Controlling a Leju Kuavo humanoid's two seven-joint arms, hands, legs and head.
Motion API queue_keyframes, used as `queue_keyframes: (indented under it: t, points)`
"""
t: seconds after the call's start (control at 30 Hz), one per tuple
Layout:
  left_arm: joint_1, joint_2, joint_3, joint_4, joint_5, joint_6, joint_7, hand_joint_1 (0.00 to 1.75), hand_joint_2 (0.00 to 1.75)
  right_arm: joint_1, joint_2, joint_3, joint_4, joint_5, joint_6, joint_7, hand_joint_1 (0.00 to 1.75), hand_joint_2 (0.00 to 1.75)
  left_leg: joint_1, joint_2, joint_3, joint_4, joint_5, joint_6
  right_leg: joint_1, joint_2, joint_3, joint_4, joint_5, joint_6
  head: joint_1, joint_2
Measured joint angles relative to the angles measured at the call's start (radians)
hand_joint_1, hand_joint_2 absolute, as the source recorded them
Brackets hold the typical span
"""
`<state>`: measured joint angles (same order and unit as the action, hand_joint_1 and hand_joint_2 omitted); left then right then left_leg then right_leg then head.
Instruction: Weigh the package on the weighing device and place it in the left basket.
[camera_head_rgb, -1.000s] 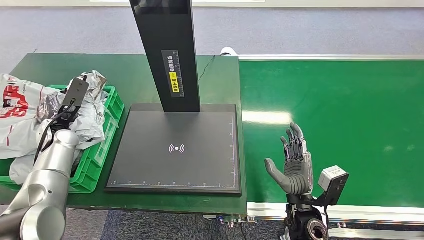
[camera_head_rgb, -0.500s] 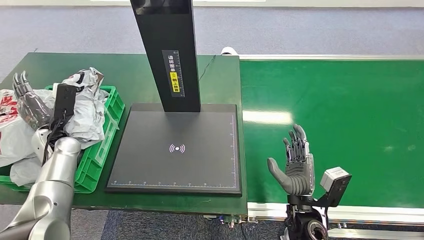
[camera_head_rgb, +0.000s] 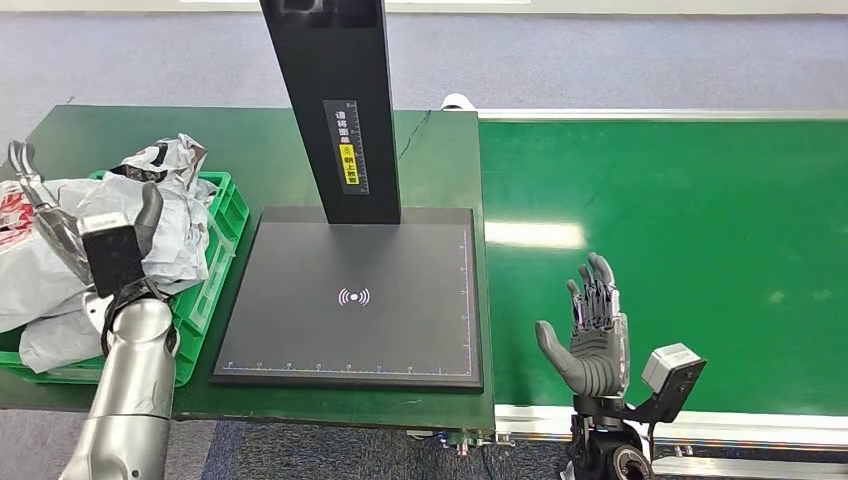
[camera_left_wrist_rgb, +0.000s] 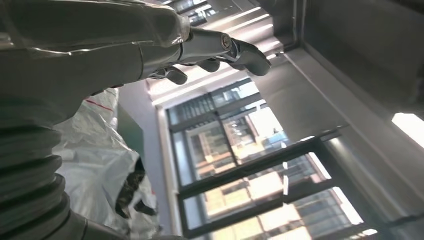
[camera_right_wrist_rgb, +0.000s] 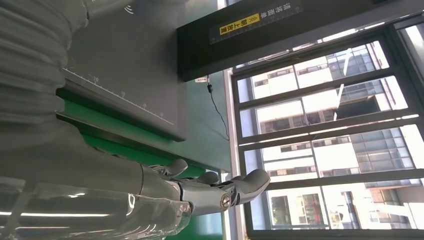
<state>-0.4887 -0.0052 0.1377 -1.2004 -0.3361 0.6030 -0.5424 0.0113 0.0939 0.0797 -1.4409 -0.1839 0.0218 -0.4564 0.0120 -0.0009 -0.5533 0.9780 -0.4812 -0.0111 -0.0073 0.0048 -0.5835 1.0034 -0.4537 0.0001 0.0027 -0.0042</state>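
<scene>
Packages heaped over basket rim, scale platform bare

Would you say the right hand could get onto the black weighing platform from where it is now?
Probably yes. The right hand is open and raised over the green conveyor belt, just beside the weighing platform. The platform's top is bare, and only its black post stands at the far edge, away from the hand's path.

Weighing device: matte black platform with white edge graduations and a white wave symbol at centre; black column bearing a yellow label. Basket, left of frame: bright green. Packages: silver-grey and white film (red print on one). Surface: dark green. Conveyor belt: lighter green.
</scene>
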Motion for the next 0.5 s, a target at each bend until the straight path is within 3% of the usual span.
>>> queue_keyframes:
  t: [0.23, 0.5]
  points:
    - [0.115, -0.047, -0.072, -0.212, 0.050, -0.007, -0.066, 0.00, 1.75, -0.003, -0.005, 0.000, 0.000, -0.001, 0.002, -0.007, 0.00, 1.75, 0.000, 0.000, 0.000, 0.000, 0.000, 0.000, 0.000, 0.000, 0.000, 0.000, 0.000, 0.000, 0.000, 0.000]
    - [0.153, -0.062, -0.094, -0.296, 0.056, -0.008, -0.071, 0.00, 1.75, -0.006, -0.006, 0.000, 0.000, -0.002, 0.002, -0.008, 0.00, 1.75, 0.000, 0.000, 0.000, 0.000, 0.000, 0.000, 0.000, 0.000, 0.000, 0.000, 0.000, 0.000, 0.000, 0.000]
